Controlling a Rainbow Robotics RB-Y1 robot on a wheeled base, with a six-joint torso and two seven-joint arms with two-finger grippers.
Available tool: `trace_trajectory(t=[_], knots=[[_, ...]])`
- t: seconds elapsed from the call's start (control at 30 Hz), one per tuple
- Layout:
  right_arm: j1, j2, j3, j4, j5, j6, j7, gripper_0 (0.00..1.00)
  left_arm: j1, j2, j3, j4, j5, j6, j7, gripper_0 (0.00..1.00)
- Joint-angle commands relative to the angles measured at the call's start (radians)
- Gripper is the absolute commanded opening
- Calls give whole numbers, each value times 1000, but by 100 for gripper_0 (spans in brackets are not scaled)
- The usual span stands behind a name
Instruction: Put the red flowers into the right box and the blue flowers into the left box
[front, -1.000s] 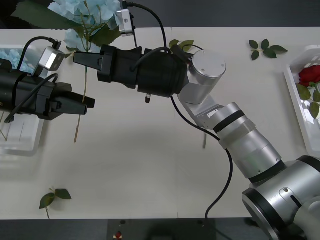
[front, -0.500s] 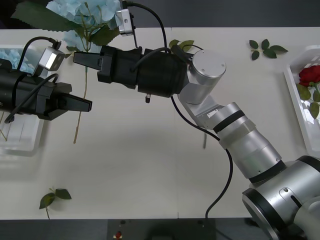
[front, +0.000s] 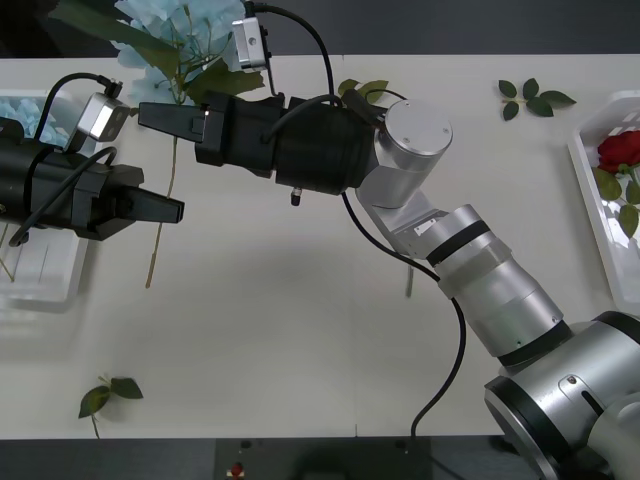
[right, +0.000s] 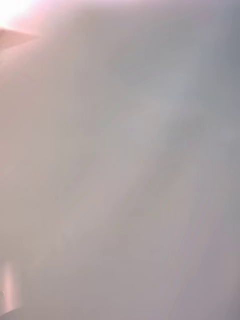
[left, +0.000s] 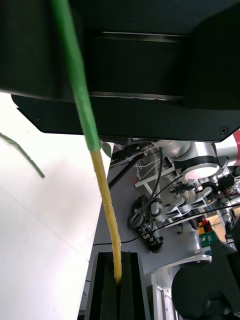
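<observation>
I'm holding the blue flowers up by the table's far left corner — the right gripper is opening to let go of the stem just under the bloom. My left gripper is pinching the stem's yellow tail, fingers together, beside the left box. Red flowers are lying in the right box at the table's right edge.

The broad middle of the cream table lies open. At its far-left corner the black right gripper, the black left gripper and the pale-blue hydrangea's long stem crowd together, apparently touching.
</observation>
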Motion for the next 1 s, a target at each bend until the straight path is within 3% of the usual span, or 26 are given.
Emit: trace_trajectory(t=[0.03, 0.23, 0.6, 0.83, 1.0], knots=[[-25, -23, -16, -15, -15, 3, 29, 88, -34, 28, 20, -16, 5, -10, -35, 0], [-25, -23, -25, -15, -15, 3, 32, 96, -35, 81, 86, -16, -70, -11, -14, 0], [-30, -80, -34, -15, -15, 49, 18, 97, -34, 137, 301, -17, -326, -8, 25, 0], [-59, -279, -54, -15, 166, 227, -146, 96, -32, 210, 399, -16, -517, -1, 52, 0], [-85, -417, -129, -15, 370, 427, -327, 97, -32, 281, 445, -16, -681, 7, 68, 0]])
